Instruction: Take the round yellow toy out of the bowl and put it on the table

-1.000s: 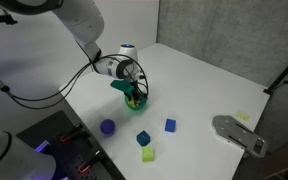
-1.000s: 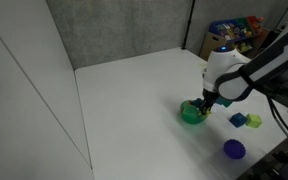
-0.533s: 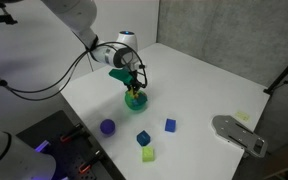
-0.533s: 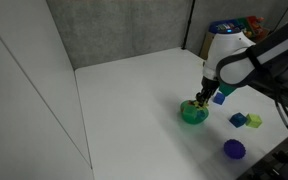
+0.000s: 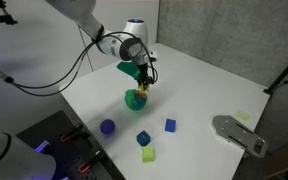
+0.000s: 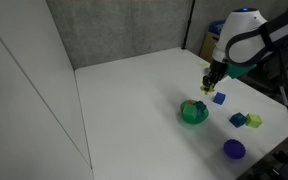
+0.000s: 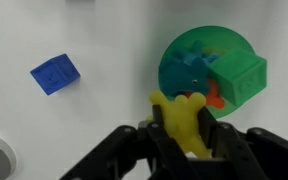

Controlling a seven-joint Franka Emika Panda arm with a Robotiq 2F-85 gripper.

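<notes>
1. Above the bowl, my gripper now hangs clear of the rim. A second ago it was down inside, and half a second ago it was just leaving.
2. Wrist view: the gripper is pinched on the toy, which sits between the fingers, out of the bowl and off the table.
3. In both exterior views the bowl has not shifted. A green block and an orange piece remain in it.
4. My judgement: extraction is done and placing is left. I should carry the toy sideways to bare table, away from the blue cube, lower it, then release.
5. Risk: the toy is unevenly shaped and may tip, so I would let go low.
</notes>
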